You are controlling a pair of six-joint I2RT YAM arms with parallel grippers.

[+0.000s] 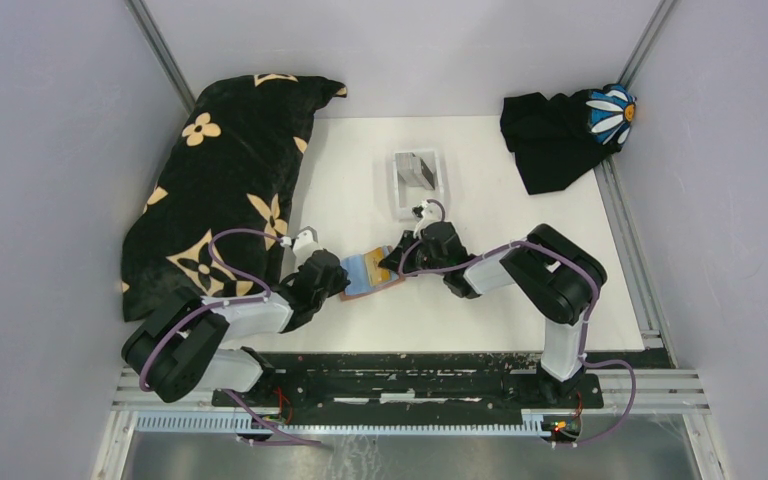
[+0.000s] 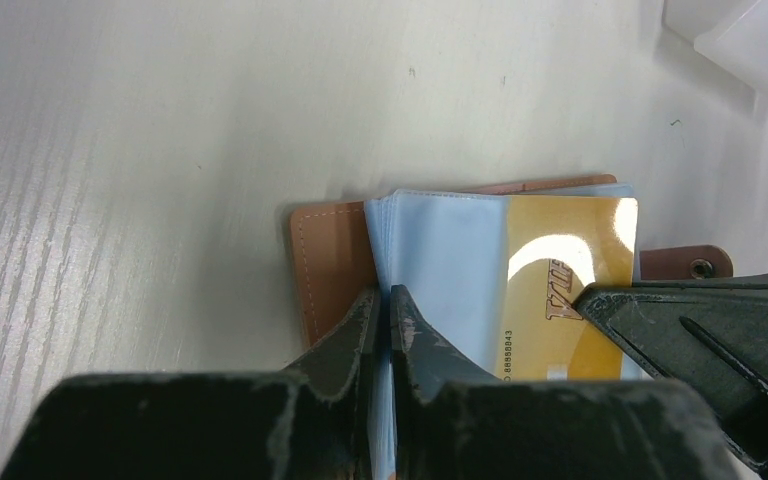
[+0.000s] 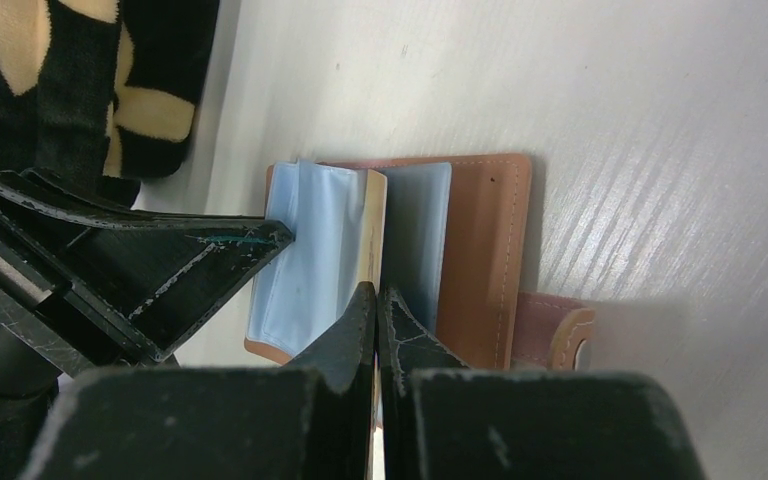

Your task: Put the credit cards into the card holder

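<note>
**Both grippers at the open wallet**

The wallet (image 2: pixel 325 265) lies open on the table (image 1: pixel 520 210), near the middle, between the two grippers and just near of the white tray (image 1: pixel 412 208). Its tan cover is flat on the surface, and its snap tab (image 2: pixel 685 262) sticks out on the right.

The left gripper (image 2: pixel 382 310) is closed on the pale blue sleeves (image 2: pixel 440 270), pinching them at their left edge and holding them up off the cover. The right gripper (image 3: pixel 377 300) is pinched tight on the gold card (image 2: pixel 570 270), which lies tilted, face up, on the sleeves. It may be partly inside one, though the wrist views do not settle that.

Dark cards (image 1: pixel 420 168) lie in the far part of the tray. A black pillow (image 1: pixel 220 170) with tan flowers lies along the left side. A black cloth (image 1: pixel 550 140) with a daisy print sits at the far right corner.
</note>
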